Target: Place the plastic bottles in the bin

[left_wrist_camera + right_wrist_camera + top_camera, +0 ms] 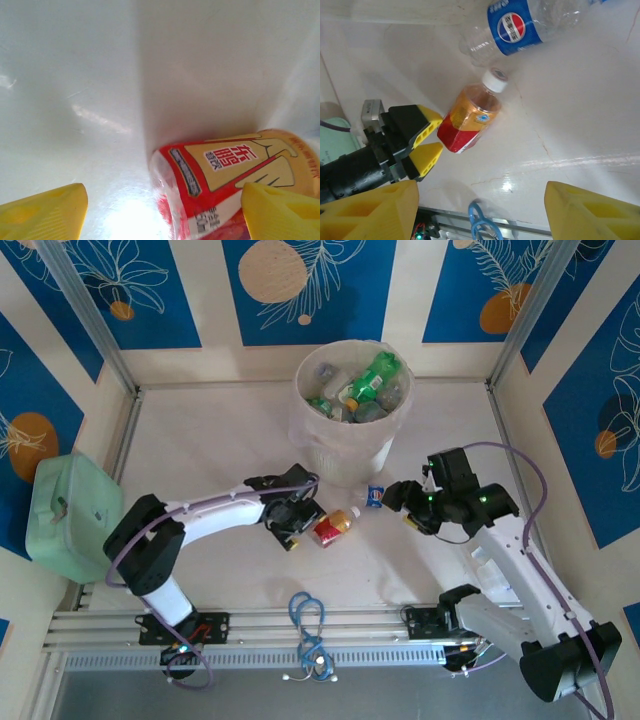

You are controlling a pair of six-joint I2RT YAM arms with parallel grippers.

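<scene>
Left wrist view: left gripper [161, 207] gapes wide at the base of the lying red-labelled orange plastic bottle [225, 167], lined up to grab, holding nothing. Right gripper [480, 210] open, empty. Round beige bin [332, 466] is behind.

The first bottle [333, 527] lies on the tabletop [210, 440] just ahead of the left hand [305, 522], with its base toward that hand and its cap pointing away. The second bottle [375, 496] lies just beyond that cap, close in front of the right hand [400, 507]. The bin [340, 455] stands behind both hands, with more bottles [372, 382] inside it.
</scene>
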